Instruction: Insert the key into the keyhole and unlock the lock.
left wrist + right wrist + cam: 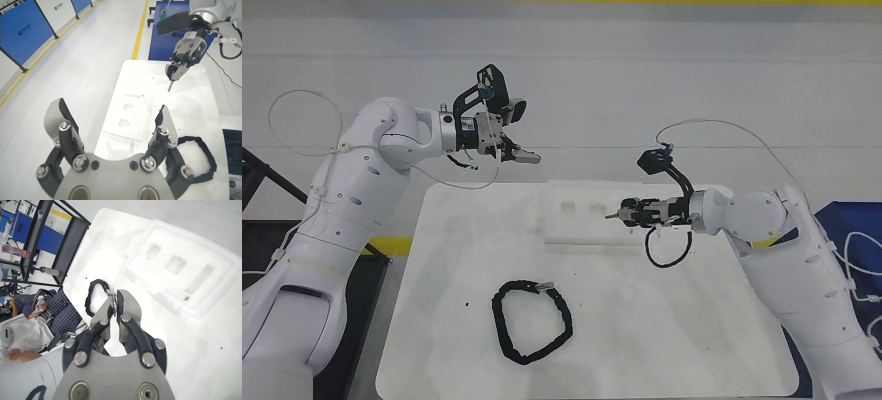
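Note:
A black fabric-covered chain lock (531, 320) lies in a loop on the white table (672, 330), its metal lock end (543, 288) toward the back. My right gripper (619, 213) hangs above the white foam tray (594, 213) and is shut on the key (170, 87), whose blade sticks out past the fingertips. In the right wrist view the key's ring (113, 303) sits between the pads, and the chain lock (90, 298) lies beyond. My left gripper (529, 157) stays open and empty in the air near the table's back edge, left of centre, well behind the chain lock (204, 157).
The foam tray (189, 275) has three rectangular recesses and rests at the back middle of the table. Blue carts and black frames stand on the floor around the table. A seated person with controllers is beside the table in the right wrist view.

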`<action>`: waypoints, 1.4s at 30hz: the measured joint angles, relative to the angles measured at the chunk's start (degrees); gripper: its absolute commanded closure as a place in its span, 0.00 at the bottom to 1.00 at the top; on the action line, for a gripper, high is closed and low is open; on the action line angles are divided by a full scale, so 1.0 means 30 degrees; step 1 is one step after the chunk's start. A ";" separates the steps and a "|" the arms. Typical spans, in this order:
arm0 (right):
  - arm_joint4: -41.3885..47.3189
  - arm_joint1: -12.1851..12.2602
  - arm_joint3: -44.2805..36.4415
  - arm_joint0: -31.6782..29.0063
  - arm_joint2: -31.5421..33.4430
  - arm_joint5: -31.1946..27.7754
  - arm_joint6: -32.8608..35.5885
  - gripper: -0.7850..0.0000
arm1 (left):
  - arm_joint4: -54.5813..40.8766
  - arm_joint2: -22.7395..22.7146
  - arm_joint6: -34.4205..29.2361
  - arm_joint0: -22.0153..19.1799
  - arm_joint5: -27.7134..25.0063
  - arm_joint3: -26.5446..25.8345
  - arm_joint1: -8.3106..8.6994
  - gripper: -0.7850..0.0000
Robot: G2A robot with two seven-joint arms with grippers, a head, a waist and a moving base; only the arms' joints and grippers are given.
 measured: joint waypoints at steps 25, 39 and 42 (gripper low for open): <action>-0.0005 0.1014 -0.4729 -0.4677 0.5462 0.0348 -0.3390 1.00 | 0.0000 0.0000 0.0000 0.0000 0.0000 0.0000 0.0000 0.00; -0.0004 0.1013 -0.4729 -0.4678 0.5462 0.0347 -0.3392 1.00 | 0.4169 0.0236 0.0428 0.2589 0.1977 -0.2083 0.0214 0.00; -0.0004 0.1013 -0.4729 -0.4678 0.5462 0.0347 -0.3392 1.00 | 0.5557 0.0534 0.1270 0.3253 0.1507 -0.1785 0.0189 0.00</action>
